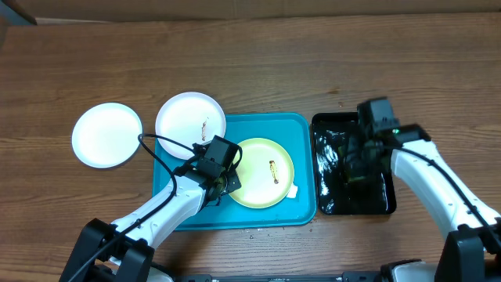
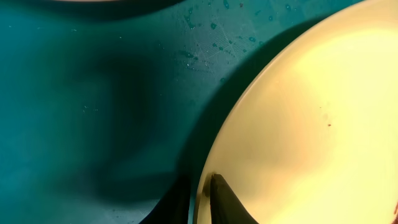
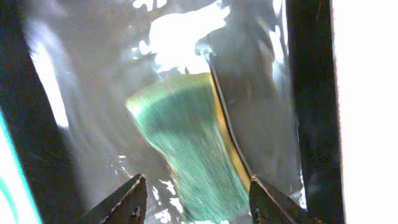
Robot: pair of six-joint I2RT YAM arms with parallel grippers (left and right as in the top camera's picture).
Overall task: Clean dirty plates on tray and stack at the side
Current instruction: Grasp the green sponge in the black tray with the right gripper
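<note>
A pale yellow-green plate [image 1: 262,174] with a brown smear lies on the turquoise tray [image 1: 301,129]. My left gripper [image 1: 226,182] is shut on its left rim; in the left wrist view one finger [image 2: 227,202] rests on top of the plate [image 2: 311,124] and the other sits under the rim. A white plate [image 1: 190,117] with a small smear overlaps the tray's far left corner. Another white plate [image 1: 107,135] lies on the table to the left. My right gripper [image 3: 198,186] stands open over a green-and-yellow sponge [image 3: 186,137], which lies between its fingers.
The sponge lies in a glossy black tray [image 1: 383,205] holding water, right of the turquoise tray. The right arm [image 1: 438,184] reaches over it from the front right. A cable [image 1: 160,141] loops from the left arm across the tray's left side.
</note>
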